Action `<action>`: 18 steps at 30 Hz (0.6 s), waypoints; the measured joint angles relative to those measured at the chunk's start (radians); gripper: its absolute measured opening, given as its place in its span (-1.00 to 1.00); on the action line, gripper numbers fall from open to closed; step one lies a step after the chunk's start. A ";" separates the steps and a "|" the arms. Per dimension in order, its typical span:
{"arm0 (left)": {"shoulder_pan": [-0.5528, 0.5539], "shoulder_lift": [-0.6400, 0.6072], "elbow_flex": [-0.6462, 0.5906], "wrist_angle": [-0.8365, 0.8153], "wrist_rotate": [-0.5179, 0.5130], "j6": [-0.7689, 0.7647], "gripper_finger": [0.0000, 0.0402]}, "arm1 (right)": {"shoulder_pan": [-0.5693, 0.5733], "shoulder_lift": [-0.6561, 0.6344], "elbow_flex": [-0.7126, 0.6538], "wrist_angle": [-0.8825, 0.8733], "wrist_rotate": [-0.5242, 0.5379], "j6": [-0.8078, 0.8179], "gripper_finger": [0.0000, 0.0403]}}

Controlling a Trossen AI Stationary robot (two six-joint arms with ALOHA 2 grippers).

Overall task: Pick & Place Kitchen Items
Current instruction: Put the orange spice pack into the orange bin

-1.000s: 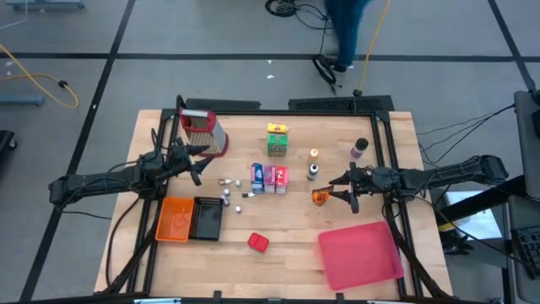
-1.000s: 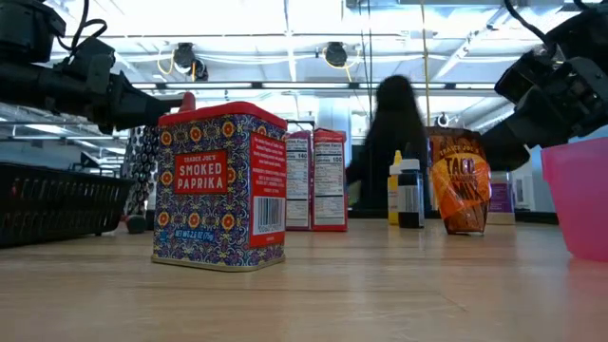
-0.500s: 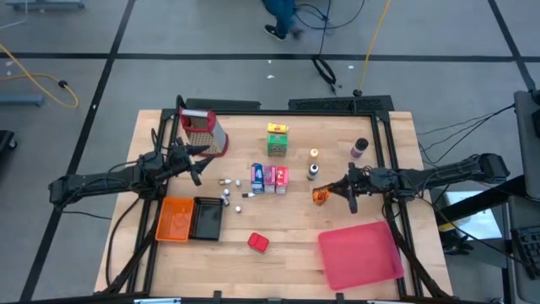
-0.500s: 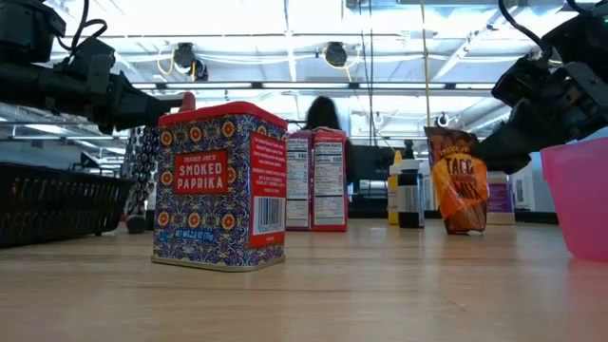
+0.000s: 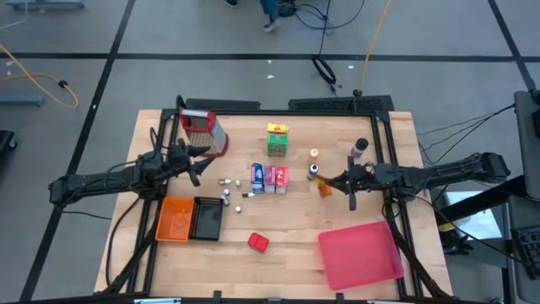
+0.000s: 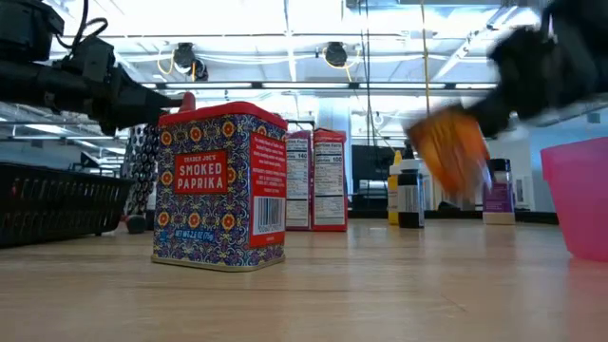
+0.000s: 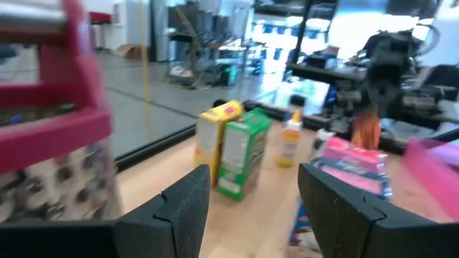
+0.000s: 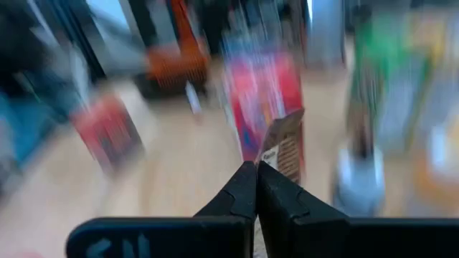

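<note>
Three containers sit on the table [image 5: 295, 245]: an orange bin [image 5: 175, 219] and a black bin [image 5: 207, 218] side by side near the left arm, and a pink tray [image 5: 361, 253] toward the front on the right. What lies inside each bin cannot be told; nothing shows in the pink tray. The right gripper [image 5: 331, 181] has its fingers pressed together on the top edge of the orange packet [image 6: 448, 152], which hangs tilted above the table, near the little bottles [image 5: 313, 163]. The left gripper [image 5: 201, 154] hovers with fingers apart beside the red-topped grater [image 5: 202, 130], holding nothing. Between the arms stand the green-yellow carton [image 5: 277, 140] and the blue, pink and red cartons [image 5: 269, 177], with tiny silvery pieces [image 5: 229, 192] near the black bin. A red paprika tin [image 6: 220, 185] stands alone near the front edge.
</note>
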 joint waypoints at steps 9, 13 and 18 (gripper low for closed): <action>0.000 0.000 0.000 0.047 0.024 -0.026 0.08 | 0.000 0.148 0.286 -0.052 0.004 -0.102 -1.00; -0.002 0.000 0.000 0.070 0.047 -0.043 0.08 | -0.001 0.261 0.402 -0.072 0.012 -0.155 -1.00; -0.005 0.000 0.000 0.115 0.095 -0.064 0.08 | -0.011 0.390 0.541 -0.064 0.026 -0.213 -1.00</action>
